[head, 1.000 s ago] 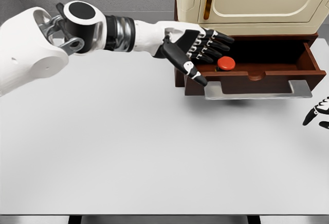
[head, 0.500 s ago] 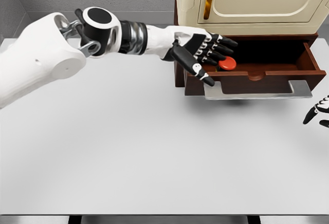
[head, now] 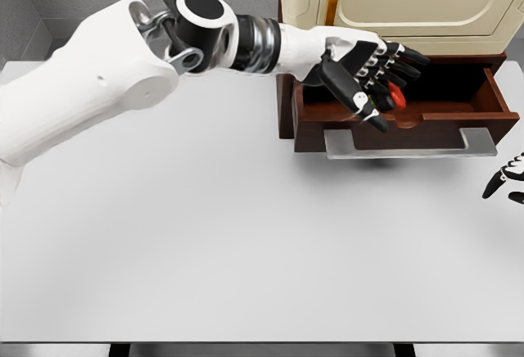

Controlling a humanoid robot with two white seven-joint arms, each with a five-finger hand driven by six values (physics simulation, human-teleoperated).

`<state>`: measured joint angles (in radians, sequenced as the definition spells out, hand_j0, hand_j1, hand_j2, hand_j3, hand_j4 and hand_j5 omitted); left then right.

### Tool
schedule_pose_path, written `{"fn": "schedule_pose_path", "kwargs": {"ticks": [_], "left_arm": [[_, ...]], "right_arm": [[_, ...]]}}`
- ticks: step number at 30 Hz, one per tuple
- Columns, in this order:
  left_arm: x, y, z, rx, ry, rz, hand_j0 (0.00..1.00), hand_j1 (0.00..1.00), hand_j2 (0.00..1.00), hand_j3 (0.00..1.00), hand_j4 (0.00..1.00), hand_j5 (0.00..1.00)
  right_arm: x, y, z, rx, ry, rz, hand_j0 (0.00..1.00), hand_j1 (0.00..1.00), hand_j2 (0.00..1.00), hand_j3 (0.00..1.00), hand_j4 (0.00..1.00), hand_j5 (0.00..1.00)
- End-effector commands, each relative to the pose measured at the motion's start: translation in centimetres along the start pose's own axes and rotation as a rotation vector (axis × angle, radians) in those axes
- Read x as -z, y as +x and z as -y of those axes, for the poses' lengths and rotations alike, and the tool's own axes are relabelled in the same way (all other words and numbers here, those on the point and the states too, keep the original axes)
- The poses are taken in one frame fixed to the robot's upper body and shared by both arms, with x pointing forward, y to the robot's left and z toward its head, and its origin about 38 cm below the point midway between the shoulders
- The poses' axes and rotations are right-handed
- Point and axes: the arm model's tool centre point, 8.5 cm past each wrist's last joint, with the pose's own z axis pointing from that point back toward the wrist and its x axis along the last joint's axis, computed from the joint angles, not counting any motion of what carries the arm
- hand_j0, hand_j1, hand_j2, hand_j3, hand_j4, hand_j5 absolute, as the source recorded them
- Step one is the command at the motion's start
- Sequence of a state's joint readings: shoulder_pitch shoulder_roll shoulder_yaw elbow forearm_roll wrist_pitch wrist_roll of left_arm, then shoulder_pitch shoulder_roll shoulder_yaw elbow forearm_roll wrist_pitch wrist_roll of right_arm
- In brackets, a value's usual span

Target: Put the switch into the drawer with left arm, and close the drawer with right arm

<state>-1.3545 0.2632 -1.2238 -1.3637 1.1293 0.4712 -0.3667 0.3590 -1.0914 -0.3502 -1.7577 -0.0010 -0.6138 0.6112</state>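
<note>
2 hands show here, but only the left hand (head: 370, 74) is working: it reaches over the open drawer (head: 491, 99) of the brown cabinet, fingers (head: 407, 56) spread and loosely extended, with the red switch (head: 397, 94) peeking out just under them, inside the drawer. I can't tell if they touch it or have let go. Looks like the placing step is basically finishing. Next, the left arm needs to lift clear so the right hand (head: 506, 181), at the bench (head: 246, 250) edge with fingers curled, can push the grey drawer handle (head: 409, 145) in.
</note>
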Motion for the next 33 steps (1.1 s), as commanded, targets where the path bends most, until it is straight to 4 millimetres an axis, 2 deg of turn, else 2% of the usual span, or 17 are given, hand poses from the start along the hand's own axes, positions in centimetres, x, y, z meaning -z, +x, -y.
{"fn": "schedule_pose_path", "kwargs": {"ticks": [1, 9, 11, 22, 24, 27, 29, 33], "left_arm": [[0.9, 0.1, -0.4, -0.019, 0.008, 0.0, 1.0, 1.0, 1.0, 1.0, 1.0, 1.0], [0.8, 0.6, -0.2, -0.004, -0.023, 0.014, 1.0, 1.0, 1.0, 1.0, 1.0, 1.0], [1.6, 0.3, 0.5, 0.023, -0.036, 0.003, 1.0, 1.0, 1.0, 1.0, 1.0, 1.0], [1.0, -0.6, 0.1, 0.068, -0.105, -0.021, 1.0, 1.0, 1.0, 1.0, 1.0, 1.0], [0.5, 0.5, -0.1, 0.071, -0.102, 0.012, 1.0, 1.0, 1.0, 1.0, 1.0, 1.0], [0.5, 1.6, 0.6, 0.083, -0.168, 0.032, 1.0, 1.0, 1.0, 1.0, 1.0, 1.0], [-0.2, 2.7, 0.0, 0.084, -0.148, 0.064, 1.0, 1.0, 1.0, 1.0, 1.0, 1.0], [-0.8, 3.2, -0.3, 0.09, -0.138, 0.074, 1.0, 1.0, 1.0, 1.0, 1.0, 1.0]], "right_arm": [[0.0, 0.0, 0.0, 0.006, -0.003, 0.001, 0.53, 0.53, 0.53, 0.53, 0.53, 0.53], [0.0, 0.0, 0.0, 0.006, -0.003, 0.001, 0.53, 0.53, 0.53, 0.53, 0.53, 0.53], [0.2, 0.1, -0.3, 0.014, 0.006, 0.007, 0.53, 0.53, 0.53, 0.53, 0.53, 0.53], [0.3, 0.1, -0.5, 0.017, 0.01, 0.009, 0.54, 0.54, 0.54, 0.54, 0.54, 0.54], [0.3, 0.1, -0.5, 0.018, 0.011, 0.009, 0.54, 0.54, 0.54, 0.54, 0.54, 0.54], [0.3, 0.1, -0.5, 0.017, 0.01, 0.009, 0.54, 0.54, 0.54, 0.54, 0.54, 0.54], [0.3, 0.1, -0.5, 0.018, 0.011, 0.009, 0.54, 0.54, 0.54, 0.54, 0.54, 0.54], [0.3, 0.1, -0.6, 0.018, 0.012, 0.009, 0.54, 0.54, 0.54, 0.54, 0.54, 0.54]]}}
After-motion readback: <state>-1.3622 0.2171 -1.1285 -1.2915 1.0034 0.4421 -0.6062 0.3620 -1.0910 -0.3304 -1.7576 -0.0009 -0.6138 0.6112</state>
